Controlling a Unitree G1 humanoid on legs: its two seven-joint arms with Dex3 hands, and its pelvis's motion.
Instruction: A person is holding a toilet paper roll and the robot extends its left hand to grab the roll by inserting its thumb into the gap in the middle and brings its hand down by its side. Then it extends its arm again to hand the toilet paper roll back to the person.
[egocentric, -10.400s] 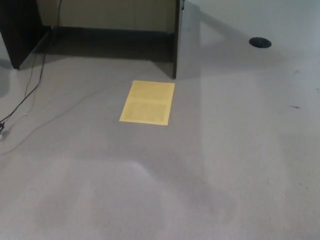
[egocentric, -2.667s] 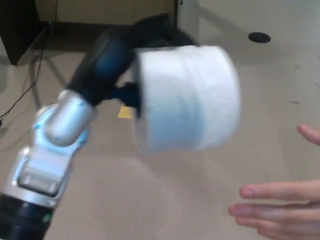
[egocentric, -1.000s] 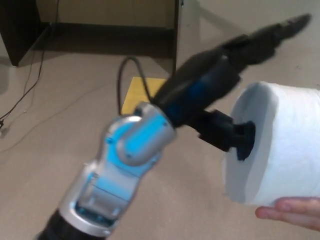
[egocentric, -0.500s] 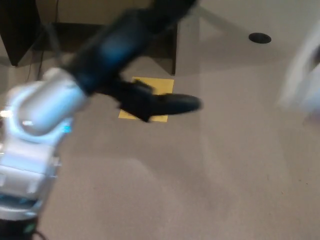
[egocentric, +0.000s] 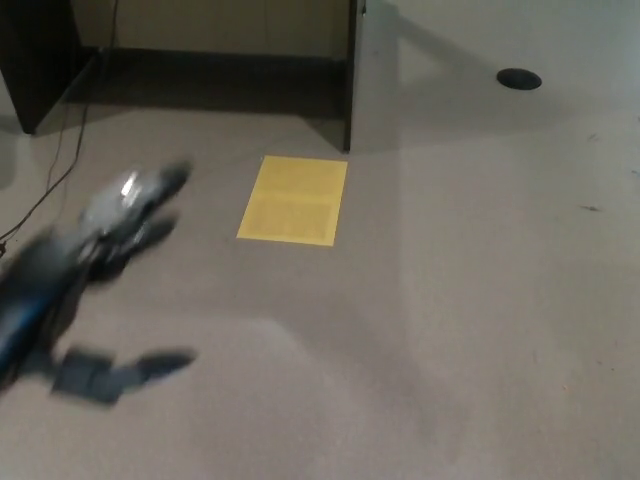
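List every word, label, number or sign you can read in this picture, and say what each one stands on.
No readable text in the head view.
Yellow sheet on the floor: faint lines or marks, nothing legible.
Left hand: too motion-blurred to show any label.
Round dark floor fitting: no marking visible.
Dark furniture panel: plain, no lettering.

An office or lab room: plain grey carpet floor (egocentric: 450, 330), a dark desk panel (egocentric: 349, 80) at the far side, loose cables (egocentric: 60, 165) trailing far left, a round floor port (egocentric: 519, 79) far right.
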